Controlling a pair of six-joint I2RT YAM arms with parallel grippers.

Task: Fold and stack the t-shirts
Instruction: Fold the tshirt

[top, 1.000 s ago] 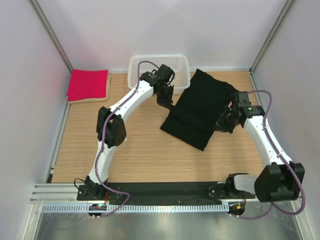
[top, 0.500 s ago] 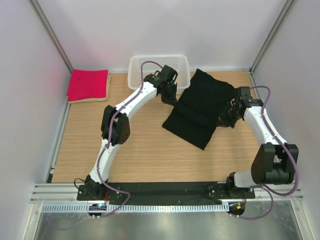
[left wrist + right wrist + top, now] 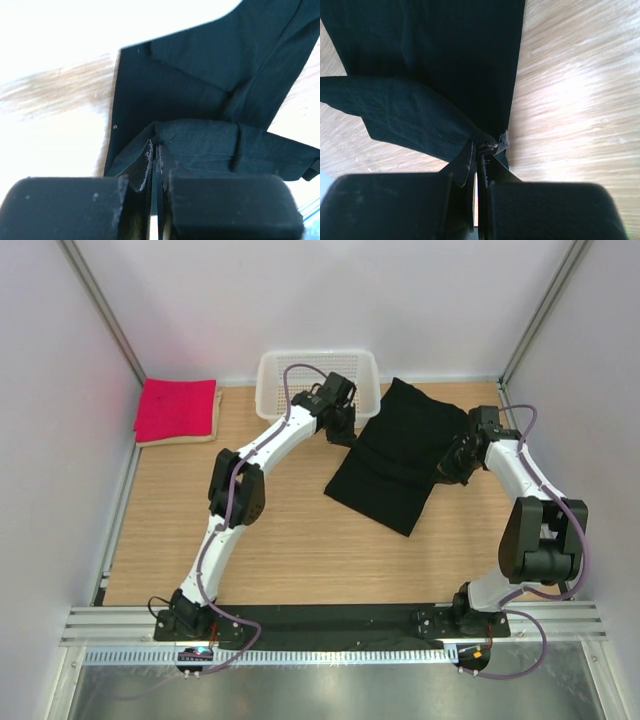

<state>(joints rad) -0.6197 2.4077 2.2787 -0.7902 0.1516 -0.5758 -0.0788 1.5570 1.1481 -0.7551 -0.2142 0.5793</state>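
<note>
Left gripper (image 3: 155,150) is clamped on a fold at the black shirt's (image 3: 400,465) left edge; right gripper (image 3: 480,150) pinches its right edge; the shirt lies partly folded toward the table's (image 3: 270,540) far right; pink shirt (image 3: 178,408) rests on beige shirt (image 3: 170,440) in the far left corner; basket (image 3: 270,375) sits at the far edge.

Left fingers (image 3: 75,210) clamped, right fingers (image 3: 395,205) clamped
</note>
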